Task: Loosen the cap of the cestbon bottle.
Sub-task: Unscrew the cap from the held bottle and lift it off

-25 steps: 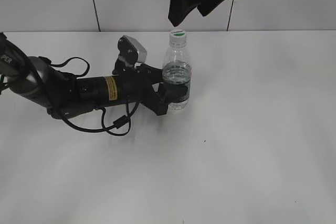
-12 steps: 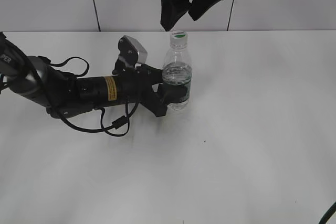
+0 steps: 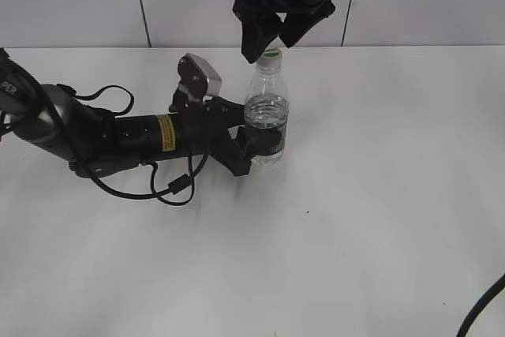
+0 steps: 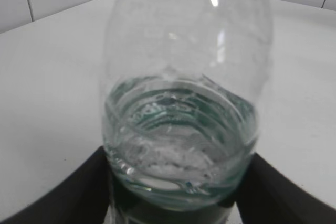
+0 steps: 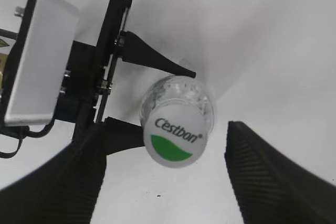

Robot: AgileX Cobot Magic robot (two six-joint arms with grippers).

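The cestbon bottle (image 3: 266,112) stands upright on the white table, clear with a dark green label band low down. My left gripper (image 3: 260,141) is shut on its lower body; the left wrist view shows the bottle (image 4: 184,103) filling the frame between the jaws (image 4: 173,203). The white cap (image 5: 176,139) with a green mark shows from above in the right wrist view. My right gripper (image 5: 168,174) is open, its fingers on either side of the cap without touching it. In the exterior view the right gripper (image 3: 271,37) hangs just above the cap (image 3: 272,54).
The left arm (image 3: 118,136) lies low across the table's left side with a looping cable (image 3: 170,187). A white tiled wall (image 3: 79,1) stands behind the table. The left wrist camera housing (image 5: 39,56) shows in the right wrist view.
My right gripper has come down and slightly left, from above the bottle to around the cap. The left gripper and the bottle have not moved.
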